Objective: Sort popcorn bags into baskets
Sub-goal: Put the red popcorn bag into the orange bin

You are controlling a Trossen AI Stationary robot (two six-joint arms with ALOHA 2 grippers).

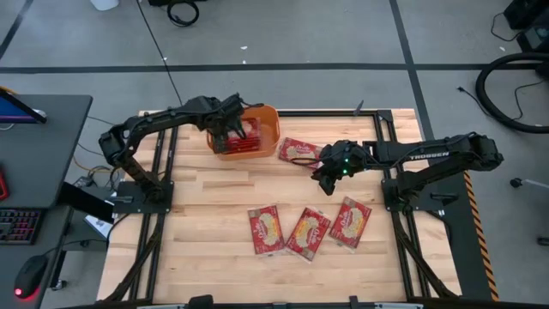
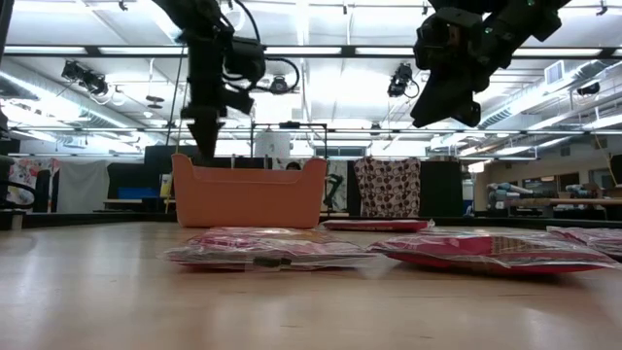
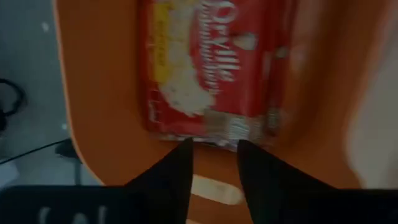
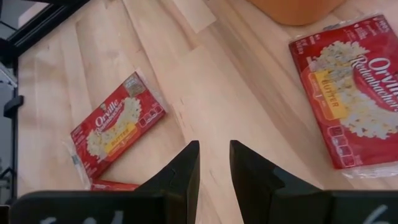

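Observation:
The orange basket stands at the table's far middle. Red popcorn bags lie in it. My left gripper hangs open just above the basket, its fingertips at the near edge of the top bag and nothing between them. A fourth loose bag lies flat on the table right of the basket. My right gripper hovers open above the wood near that bag, holding nothing. Three more bags lie flat near the table's front.
The three front bags lie side by side, slightly fanned. Bare wood lies between them and the basket, and along the table's left half. A desk with a keyboard and mouse stands beyond the left edge.

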